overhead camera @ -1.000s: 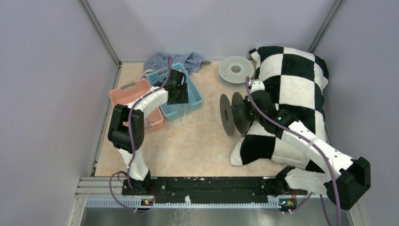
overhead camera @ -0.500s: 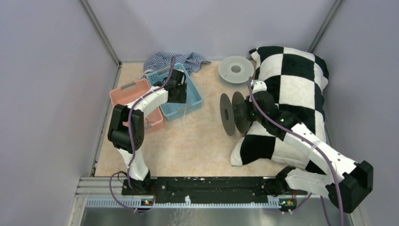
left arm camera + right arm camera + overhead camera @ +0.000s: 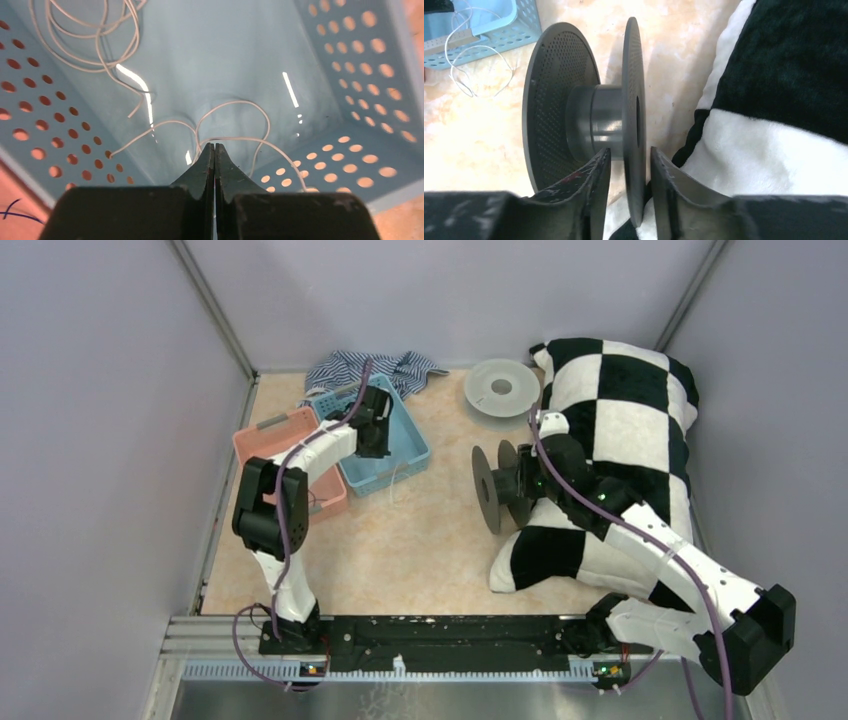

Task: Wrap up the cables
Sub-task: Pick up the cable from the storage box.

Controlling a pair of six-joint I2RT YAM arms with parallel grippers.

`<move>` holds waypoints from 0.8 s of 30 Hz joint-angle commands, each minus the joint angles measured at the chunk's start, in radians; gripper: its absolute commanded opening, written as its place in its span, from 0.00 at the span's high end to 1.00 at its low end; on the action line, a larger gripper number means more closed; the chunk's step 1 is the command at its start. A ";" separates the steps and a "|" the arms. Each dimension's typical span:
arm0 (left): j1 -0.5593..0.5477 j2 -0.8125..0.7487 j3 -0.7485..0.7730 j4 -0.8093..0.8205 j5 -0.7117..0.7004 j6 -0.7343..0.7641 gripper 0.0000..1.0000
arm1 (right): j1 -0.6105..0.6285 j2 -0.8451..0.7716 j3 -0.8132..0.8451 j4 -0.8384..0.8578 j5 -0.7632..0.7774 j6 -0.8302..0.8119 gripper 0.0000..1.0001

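Observation:
Loose loops of white cable (image 3: 232,102) lie on the floor of the blue basket (image 3: 350,65). My left gripper (image 3: 214,146) reaches down into that basket (image 3: 410,445), and its jaws are shut, with a strand of the white cable just beyond their tips. One end of the cable hangs over the basket's wall onto the table (image 3: 397,485). A dark spool (image 3: 599,120) stands on edge by the pillow. My right gripper (image 3: 629,150) is open, one finger on each side of the spool's near flange, with a gap showing on both sides. A thin dark cord (image 3: 318,502) lies in the pink basket.
The pink basket (image 3: 280,440) sits to the left of the blue one. A striped cloth (image 3: 340,368) lies behind the baskets. At the back, a light grey spool (image 3: 501,388) lies flat. A black-and-white checkered pillow (image 3: 620,420) fills the right side under the right arm.
My left gripper has shut inside the blue basket. My right gripper has let go of the spool's flange and opened. The spool now stands slightly further right.

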 commanded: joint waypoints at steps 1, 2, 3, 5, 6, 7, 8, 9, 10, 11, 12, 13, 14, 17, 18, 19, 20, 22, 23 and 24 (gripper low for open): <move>0.003 -0.146 0.101 -0.023 -0.016 0.029 1.00 | 0.005 -0.029 0.044 0.042 -0.003 0.010 0.51; 0.003 -0.170 0.119 -0.031 -0.012 0.041 1.00 | 0.005 -0.026 0.055 0.039 -0.007 0.012 0.43; 0.003 -0.194 0.135 -0.043 -0.005 0.054 1.00 | 0.005 -0.025 0.065 0.037 -0.012 0.012 0.37; 0.003 -0.248 0.152 -0.042 -0.005 0.085 1.00 | 0.004 -0.024 0.082 0.035 -0.012 0.007 0.31; 0.004 -0.289 0.148 -0.029 -0.016 0.100 1.00 | 0.005 -0.022 0.089 0.034 -0.004 0.001 0.28; 0.003 -0.308 0.138 -0.008 -0.022 0.112 1.00 | 0.004 -0.019 0.097 0.033 0.008 -0.007 0.26; 0.004 -0.344 0.128 0.010 -0.019 0.128 1.00 | 0.004 -0.014 0.106 0.031 0.016 -0.015 0.25; 0.003 -0.359 0.124 0.017 -0.015 0.140 1.00 | 0.004 -0.009 0.114 0.028 0.020 -0.022 0.24; 0.003 -0.374 0.124 0.015 -0.007 0.151 1.00 | 0.004 -0.004 0.121 0.026 0.021 -0.029 0.24; 0.003 -0.378 0.124 0.010 0.003 0.165 1.00 | 0.005 0.001 0.125 0.024 0.020 -0.030 0.24; 0.003 -0.370 0.124 -0.001 0.011 0.178 0.95 | 0.005 0.002 0.129 0.022 0.019 -0.031 0.23; 0.004 -0.353 0.128 -0.023 0.018 0.185 0.83 | 0.005 0.002 0.131 0.021 0.019 -0.032 0.23; 0.003 -0.322 0.139 -0.055 0.014 0.182 0.70 | 0.005 -0.001 0.133 0.021 0.020 -0.030 0.23; 0.003 -0.213 0.194 -0.169 0.011 0.139 0.53 | 0.004 -0.019 0.143 0.016 0.034 -0.026 0.22; 0.004 -0.185 0.205 -0.192 0.007 0.126 0.51 | 0.004 -0.025 0.150 0.011 0.039 -0.026 0.22; 0.003 -0.160 0.207 -0.202 0.002 0.118 0.48 | 0.005 -0.033 0.161 0.005 0.045 -0.027 0.22; 0.003 -0.140 0.204 -0.202 0.005 0.114 0.45 | 0.005 -0.038 0.169 -0.001 0.049 -0.029 0.22; 0.003 -0.104 0.192 -0.189 0.010 0.104 0.43 | 0.004 -0.046 0.181 -0.012 0.057 -0.033 0.21; 0.003 -0.086 0.185 -0.184 0.010 0.102 0.43 | 0.005 -0.049 0.183 -0.018 0.062 -0.036 0.21; 0.003 -0.068 0.181 -0.181 0.005 0.095 0.43 | 0.005 -0.052 0.185 -0.022 0.066 -0.036 0.21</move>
